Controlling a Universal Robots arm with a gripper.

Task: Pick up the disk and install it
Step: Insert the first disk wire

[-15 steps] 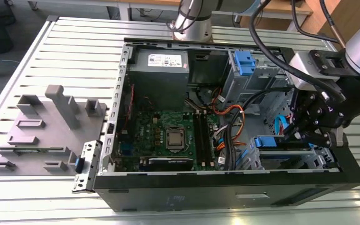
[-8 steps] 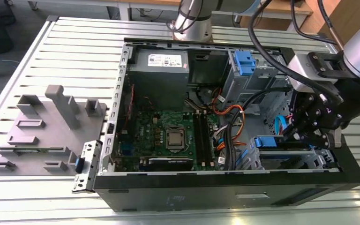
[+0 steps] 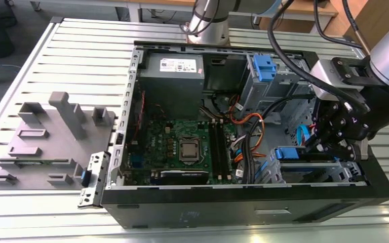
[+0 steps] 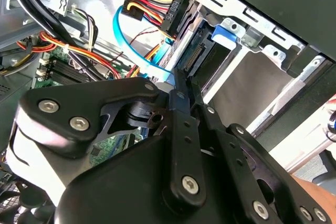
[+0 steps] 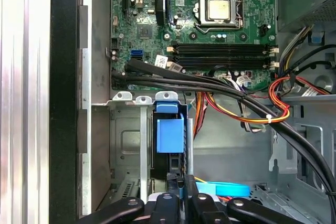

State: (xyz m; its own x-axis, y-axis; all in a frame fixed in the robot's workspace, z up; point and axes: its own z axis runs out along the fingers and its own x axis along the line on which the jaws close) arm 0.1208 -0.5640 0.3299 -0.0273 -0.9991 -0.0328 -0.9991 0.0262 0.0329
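Note:
The disk stands on edge in the drive cage at the front corner of the open computer case. Its blue end tab faces up out of the slot. In the exterior view the tab shows just beside my gripper, which reaches down into the case over the cage. In the second wrist view the black fingers meet at their tips, and the gripper is shut right at the disk's connector edge. In the first wrist view the gripper sits just behind the tab.
A motherboard fills the case floor, with black and coloured cable bundles crossing beside the cage. A light-blue data cable and a power plug hang close. A grey power-supply box and blue clip sit farther back. A grey fixture plate lies outside.

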